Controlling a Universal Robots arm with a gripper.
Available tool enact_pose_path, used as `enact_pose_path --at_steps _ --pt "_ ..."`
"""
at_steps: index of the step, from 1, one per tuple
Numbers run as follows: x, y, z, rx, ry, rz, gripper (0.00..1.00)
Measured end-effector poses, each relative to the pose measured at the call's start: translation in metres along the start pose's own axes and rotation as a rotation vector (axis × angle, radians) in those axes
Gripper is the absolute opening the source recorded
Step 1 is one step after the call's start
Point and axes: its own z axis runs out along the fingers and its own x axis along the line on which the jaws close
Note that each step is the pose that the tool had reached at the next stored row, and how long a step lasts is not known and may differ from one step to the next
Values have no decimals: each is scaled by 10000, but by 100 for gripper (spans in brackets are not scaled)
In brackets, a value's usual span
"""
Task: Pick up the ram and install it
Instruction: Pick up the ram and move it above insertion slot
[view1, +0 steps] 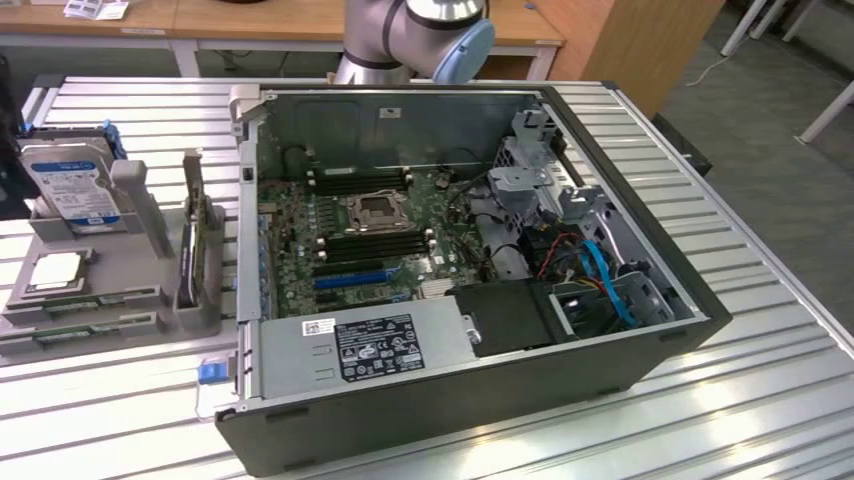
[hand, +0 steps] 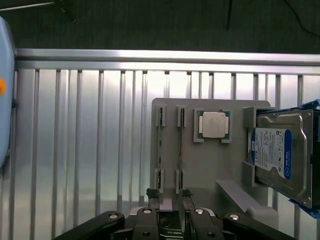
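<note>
Two ram sticks (hand: 160, 145) stand on edge in slots of a grey holder (hand: 210, 165), seen as thin lines from above in the wrist view. In the exterior view the ram (view1: 80, 300) lies low at the left end of that holder (view1: 134, 215). My gripper (hand: 168, 200) hangs well above the holder's near end, roughly in line with the two sticks, open with nothing between its fingers (hand: 150, 194). The open computer case (view1: 267, 400) shows the motherboard with dark memory slots (view1: 380, 245) beside the processor socket (view1: 374, 210).
On the holder also sit a square silver processor chip (hand: 214, 124), a hard drive (hand: 280, 155) and an upright card (view1: 200, 250). The arm's base (view1: 414, 30) rises behind the case. Everything rests on a ribbed metal table (view1: 747, 400).
</note>
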Motion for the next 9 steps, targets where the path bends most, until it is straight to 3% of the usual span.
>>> enact_pose_path --at_steps 9 --pt "-5 -3 164 -1 -1 34 30"
